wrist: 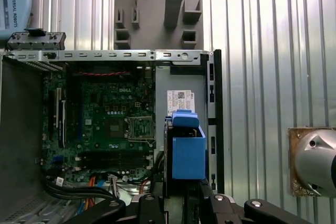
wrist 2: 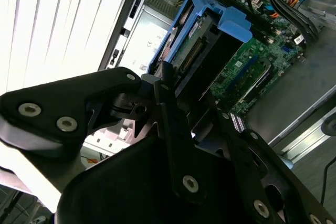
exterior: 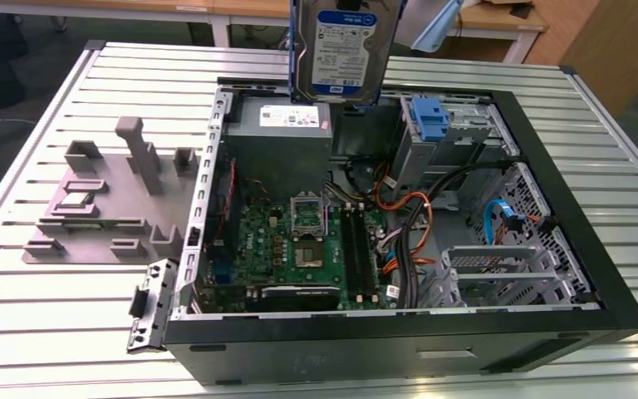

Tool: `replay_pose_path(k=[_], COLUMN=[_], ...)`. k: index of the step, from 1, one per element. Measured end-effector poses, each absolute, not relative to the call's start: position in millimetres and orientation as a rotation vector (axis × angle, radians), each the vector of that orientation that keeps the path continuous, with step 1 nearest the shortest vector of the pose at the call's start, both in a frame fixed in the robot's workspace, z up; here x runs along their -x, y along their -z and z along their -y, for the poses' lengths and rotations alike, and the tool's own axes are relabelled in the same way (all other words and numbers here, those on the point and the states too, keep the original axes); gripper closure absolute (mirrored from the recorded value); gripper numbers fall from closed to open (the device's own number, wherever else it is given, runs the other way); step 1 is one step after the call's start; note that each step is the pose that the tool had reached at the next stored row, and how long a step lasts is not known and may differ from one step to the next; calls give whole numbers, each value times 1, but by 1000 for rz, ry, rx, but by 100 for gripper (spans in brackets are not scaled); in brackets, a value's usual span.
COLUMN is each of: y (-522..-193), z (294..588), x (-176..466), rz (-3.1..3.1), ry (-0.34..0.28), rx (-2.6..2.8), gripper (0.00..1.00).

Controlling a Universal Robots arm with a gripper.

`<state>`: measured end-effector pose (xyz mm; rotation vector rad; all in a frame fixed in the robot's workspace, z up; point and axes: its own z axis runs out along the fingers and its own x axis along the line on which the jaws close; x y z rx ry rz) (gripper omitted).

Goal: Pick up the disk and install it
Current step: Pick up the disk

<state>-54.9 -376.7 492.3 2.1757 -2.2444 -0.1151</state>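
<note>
The disk (exterior: 341, 50), a silver drive with a white-and-blue label in a blue carrier, hangs upright in the air over the back of the open computer case (exterior: 585, 274), above the grey power supply box (exterior: 280, 125). In the second wrist view my gripper (wrist 2: 184, 93) is shut on the disk (wrist 2: 202, 45), with black fingers (wrist 2: 164, 85) on either side of its near end. In the first wrist view the blue carrier of the disk (wrist: 188, 150) sticks out from my gripper (wrist: 181, 200), with the motherboard (wrist: 105, 124) to its left.
A bare blue bracket (exterior: 430, 116) sits in the drive bay at the case's back right. Cables (exterior: 408, 224) and a metal cage (exterior: 491, 266) fill the case's right side. A grey fixture (exterior: 109, 199) lies on the slatted metal table (exterior: 53, 332) at the exterior view's left.
</note>
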Motion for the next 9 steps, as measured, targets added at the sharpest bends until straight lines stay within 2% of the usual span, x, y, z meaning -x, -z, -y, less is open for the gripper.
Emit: replay_pose_path(k=[9], y=[-492], z=[381], x=[55], rz=[2244], ry=[115], rx=[-2176], gripper=[65])
